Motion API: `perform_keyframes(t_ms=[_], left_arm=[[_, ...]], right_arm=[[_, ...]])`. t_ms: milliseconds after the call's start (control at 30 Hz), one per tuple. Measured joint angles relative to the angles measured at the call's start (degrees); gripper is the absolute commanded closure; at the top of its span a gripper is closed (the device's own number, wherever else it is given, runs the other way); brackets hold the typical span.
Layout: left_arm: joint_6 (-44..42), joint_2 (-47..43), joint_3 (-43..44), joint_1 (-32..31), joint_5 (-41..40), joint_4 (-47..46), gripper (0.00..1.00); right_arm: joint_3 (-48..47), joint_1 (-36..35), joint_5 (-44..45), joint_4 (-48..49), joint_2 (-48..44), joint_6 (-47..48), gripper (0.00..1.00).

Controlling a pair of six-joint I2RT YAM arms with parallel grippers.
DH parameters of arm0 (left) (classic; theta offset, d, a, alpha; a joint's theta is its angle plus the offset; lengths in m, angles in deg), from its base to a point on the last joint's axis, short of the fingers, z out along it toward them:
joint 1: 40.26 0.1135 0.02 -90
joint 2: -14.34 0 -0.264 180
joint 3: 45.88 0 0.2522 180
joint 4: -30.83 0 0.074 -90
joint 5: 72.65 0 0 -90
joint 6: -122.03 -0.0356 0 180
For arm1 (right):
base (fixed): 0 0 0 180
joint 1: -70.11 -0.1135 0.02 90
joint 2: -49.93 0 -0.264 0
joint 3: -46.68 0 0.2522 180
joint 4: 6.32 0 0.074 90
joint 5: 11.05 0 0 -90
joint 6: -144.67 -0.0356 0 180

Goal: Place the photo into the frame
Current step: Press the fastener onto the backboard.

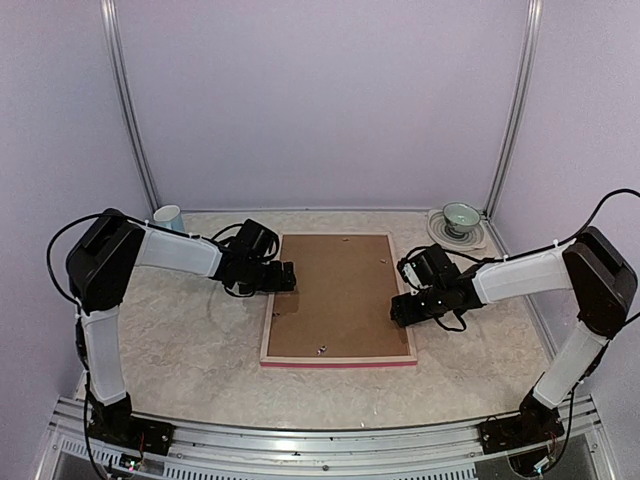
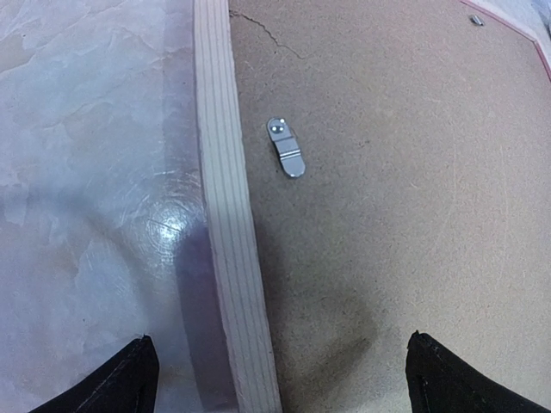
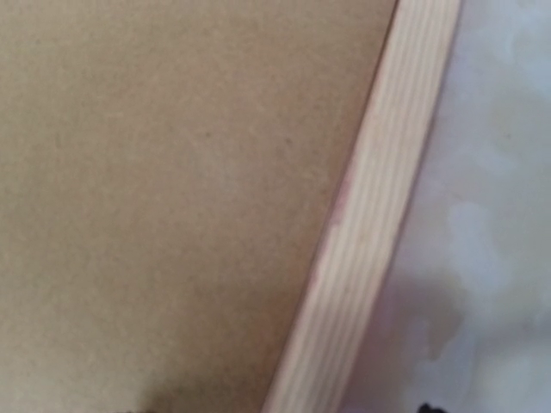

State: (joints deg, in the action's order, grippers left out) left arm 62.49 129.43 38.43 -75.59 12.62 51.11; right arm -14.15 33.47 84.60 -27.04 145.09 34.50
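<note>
Now, finding the frame (image 1: 338, 361) face down at the middle of the table (image 1: 180, 340), pale wood back upward, pink edge toward the near edge, with the brown backing board (image 1: 340, 290) seated inside the rails. No sign of the photo in any view; possibly under the board, but no way of telling. Risk first: lifting or sliding the frame unevenly with two arms on opposite rails, tipping the board out of its recess or skating the whole thing toward the near edge. Also worth fearing a pinch on the left rail alone, with thin wood slipping from the pads, and a snag on the small metal turn clip (image 2: 286, 148) just inside that rail. Further, a risk of closing on bare table beside the right rail, given fingertips barely in sight there. As to pose: left arm reaching in from the left edge, forearm stretched toward the centre, wrist bent down, left gripper (image 1: 287, 277) spread fully wide and holding nothing, one finger (image 2: 112, 383) outside the left rail over the table, the other over the board. Right arm mirrored from the right edge, right gripper (image 1: 402, 310) low over the right rail, open and holding nothing; no telling how wide its opening from these views. Well apart from both arms: a cup (image 1: 168, 215) at the far left corner, a bowl (image 1: 460, 214) on a saucer at the far right corner.
</note>
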Motion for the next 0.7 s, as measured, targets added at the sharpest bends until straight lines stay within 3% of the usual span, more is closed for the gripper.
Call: perform_keyframes(t_ms=[700], left_arm=[[0.4, -1.2, -2.3, 1.0, 1.8, -2.4, 0.01]], right_arm=[[-2.5, -0.9, 0.2, 0.0, 2.8, 1.4, 0.33]])
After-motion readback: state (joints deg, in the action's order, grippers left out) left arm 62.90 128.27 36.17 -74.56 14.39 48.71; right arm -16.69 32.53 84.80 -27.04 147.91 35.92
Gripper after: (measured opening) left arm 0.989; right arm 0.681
